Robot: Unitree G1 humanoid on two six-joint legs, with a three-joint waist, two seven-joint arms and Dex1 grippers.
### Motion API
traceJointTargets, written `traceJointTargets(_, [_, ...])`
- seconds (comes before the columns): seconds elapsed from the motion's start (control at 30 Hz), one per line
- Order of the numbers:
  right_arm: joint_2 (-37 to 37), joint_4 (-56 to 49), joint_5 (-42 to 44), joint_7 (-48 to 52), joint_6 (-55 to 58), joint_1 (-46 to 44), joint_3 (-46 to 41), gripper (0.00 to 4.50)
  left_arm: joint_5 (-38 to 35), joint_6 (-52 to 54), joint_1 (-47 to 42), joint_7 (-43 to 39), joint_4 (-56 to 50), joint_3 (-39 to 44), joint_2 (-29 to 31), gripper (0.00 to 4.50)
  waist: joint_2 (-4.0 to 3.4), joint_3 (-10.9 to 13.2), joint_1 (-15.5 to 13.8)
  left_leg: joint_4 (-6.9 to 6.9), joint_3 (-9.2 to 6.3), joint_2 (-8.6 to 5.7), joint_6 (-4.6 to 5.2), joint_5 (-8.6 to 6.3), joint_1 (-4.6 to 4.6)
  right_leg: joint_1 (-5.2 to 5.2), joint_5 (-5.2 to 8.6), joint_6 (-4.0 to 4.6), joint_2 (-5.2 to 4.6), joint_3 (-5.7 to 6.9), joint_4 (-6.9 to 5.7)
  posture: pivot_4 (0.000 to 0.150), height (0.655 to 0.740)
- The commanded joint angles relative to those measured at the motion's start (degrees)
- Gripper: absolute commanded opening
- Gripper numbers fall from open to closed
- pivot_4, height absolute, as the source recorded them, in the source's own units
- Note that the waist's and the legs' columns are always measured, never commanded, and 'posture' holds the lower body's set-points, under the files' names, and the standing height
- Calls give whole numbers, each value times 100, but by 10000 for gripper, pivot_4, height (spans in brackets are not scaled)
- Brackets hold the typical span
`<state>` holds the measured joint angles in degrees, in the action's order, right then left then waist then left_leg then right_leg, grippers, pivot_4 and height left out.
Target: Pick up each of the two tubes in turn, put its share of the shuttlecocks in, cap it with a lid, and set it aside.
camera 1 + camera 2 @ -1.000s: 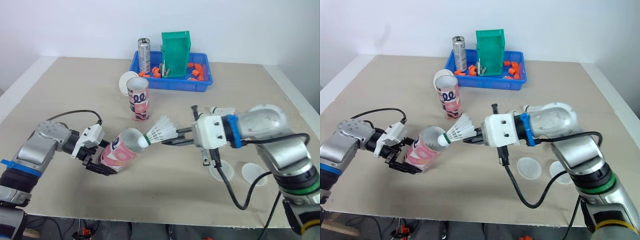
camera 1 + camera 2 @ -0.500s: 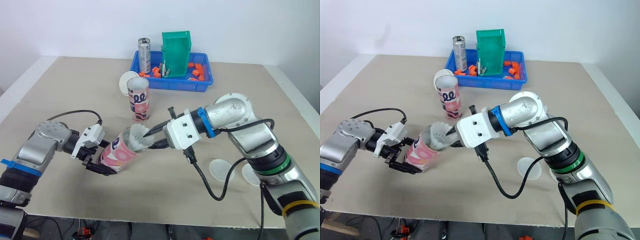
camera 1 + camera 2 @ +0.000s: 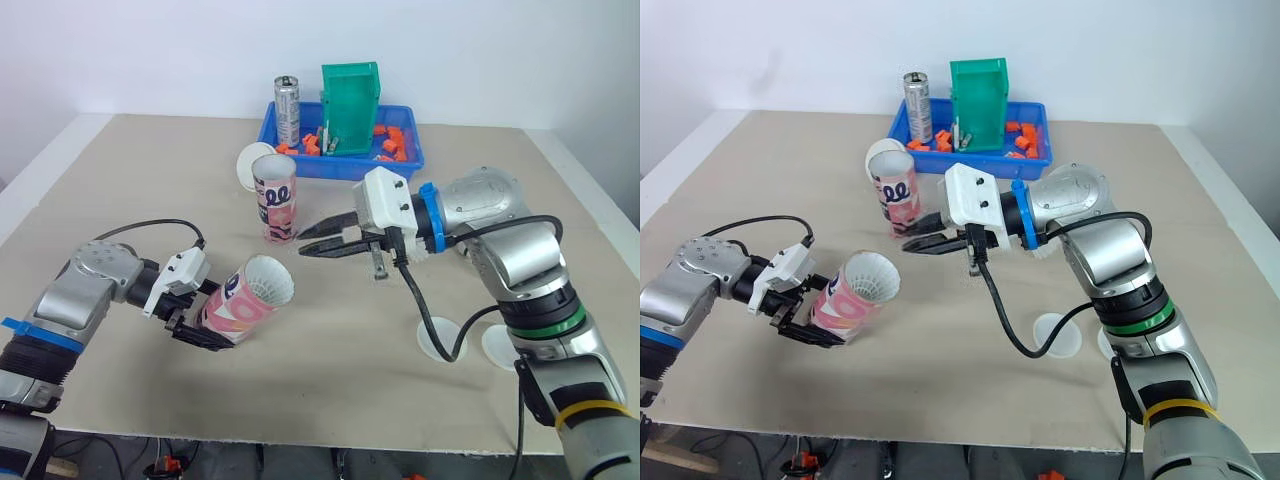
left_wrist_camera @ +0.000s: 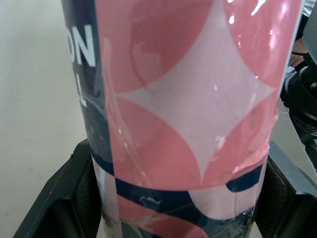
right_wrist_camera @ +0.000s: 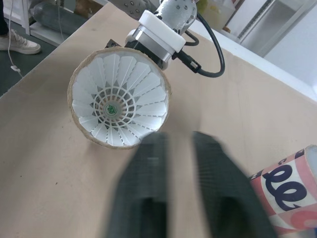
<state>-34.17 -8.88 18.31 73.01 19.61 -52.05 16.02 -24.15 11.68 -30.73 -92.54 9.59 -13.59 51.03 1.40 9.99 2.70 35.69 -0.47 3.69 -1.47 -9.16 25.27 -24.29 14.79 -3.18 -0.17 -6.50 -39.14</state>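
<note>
Well in front of the blue tray [image 3: 345,165], the tilted pink tube [image 3: 240,300] looks like light, crushable cardboard, best gripped gently mid-wall, clamped low by the left gripper [image 3: 205,322], right gripper [image 3: 318,226] nearer the tray, empty and slightly parted, fragile feathered shuttlecock [image 5: 119,106] seated in the tube's mouth.

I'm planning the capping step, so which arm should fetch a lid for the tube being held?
Right, probably. The right end effector is open and empty, with a lid on the table on that side. The left end effector is shut on the tube, which holds a shuttlecock.
</note>
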Motion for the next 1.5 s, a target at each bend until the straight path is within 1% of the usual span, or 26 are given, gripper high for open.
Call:
traceJointTargets(0.03, [82, -108, -64, 139, -87, -139, 142, 144, -86, -3, -118, 4, -96, 108, 29, 36190, 0, 0, 1, -2, 0, 0, 0, 0, 1, 0, -3, -12, 0, 0, 0, 1500, 7362])
traceJointTargets(0.23, [278, 25, -381, 512, -77, -371, 779, 144, -70, -17, -160, 4, -52, 94, 4, 36190, -1, 1, 1, -9, -2, 0, 0, 0, 0, -4, -5, -16, 2, 1, 0, 1500, 7362])
traceJointTargets(0.33, [715, 580, -668, 597, -205, -761, 1155, 144, -61, -31, -175, 4, -38, 83, -11, 36190, -1, 1, 4, -5, -1, 1, 0, 0, -1, -3, -7, -12, 2, 2, -3, 1500, 7362])
traceJointTargets(0.43, [977, 899, -798, 765, -326, -977, 1347, 144, -53, -45, -200, 4, -10, 72, -31, 36190, -2, 1, 4, -5, -2, 1, 0, 0, -2, -4, 1, 5, 2, 3, -3, 1500, 7362])
traceJointTargets(0.63, [1696, 1760, -1164, 943, -640, -1410, 1791, 144, -54, -42, -201, 4, -24, 84, -23, 36190, -2, 1, 3, -7, -4, 1, 0, 0, 2, -4, -8, -14, 2, 5, -4, 1500, 7362])
traceJointTargets(0.8, [2005, 1879, -1255, 1128, -641, -1441, 1917, 144, -53, -29, -190, 4, -49, 115, 4, 36190, -2, 1, 2, -9, -9, 2, 0, 0, 3, -4, -7, -12, 4, 10, -4, 1500, 7362])
traceJointTargets(0.9, [2037, 2010, -1270, 1117, -629, -1521, 1752, 144, -50, -13, -151, 4, -90, 146, 21, 36190, -2, 1, 2, -9, -11, 2, 0, 0, 4, -4, -7, -12, 4, 12, -4, 1500, 7362])
traceJointTargets(0.97, [1933, 2029, -1158, 1177, -575, -1609, 1532, 144, -49, -8, -126, 4, -109, 161, 31, 36190, -2, 1, 2, -8, -12, 2, 0, 0, 3, -4, -8, -12, 4, 13, -4, 1500, 7362])
traceJointTargets(1.13, [1503, 1652, -450, 1401, -150, -1709, 666, 144, -35, 15, -80, 4, -166, 202, -6, 36190, -2, 2, -5, -7, -14, 2, 0, 0, 4, -2, -8, -12, 3, 14, -5, 1500, 7362])
traceJointTargets(1.2, [986, 1217, -92, 1624, -54, -1437, 237, 144, -35, 6, -42, 5, -189, 267, -58, 36190, -2, 2, -25, -6, -17, 1, -1, 0, 9, -2, -8, -12, 2, 15, -5, 1500, 7362])
traceJointTargets(1.33, [84, 576, 166, 1675, 89, -789, -215, 144, -137, 36, 92, 80, -335, 438, -177, 36190, 0, 1, -31, -7, -21, -2, -6, -4, 11, 5, -3, -6, -1, 16, -2, 1500, 7362])
traceJointTargets(1.4, [-329, 322, 274, 1535, 210, -443, -532, 144, -226, 56, 184, 146, -439, 555, -262, 36190, 0, 1, -25, -9, -20, -1, -7, -5, 8, 1, 2, -7, 0, 16, -2, 1500, 7362])
traceJointTargets(1.5, [-736, 106, 425, 1075, 690, -61, -1022, 144, -381, 62, 326, 308, -630, 715, -433, 36190, -18, 12, 14, -10, -16, 0, -7, -5, 8, -9, 0, -8, 2, 16, -5, 1500, 7362])
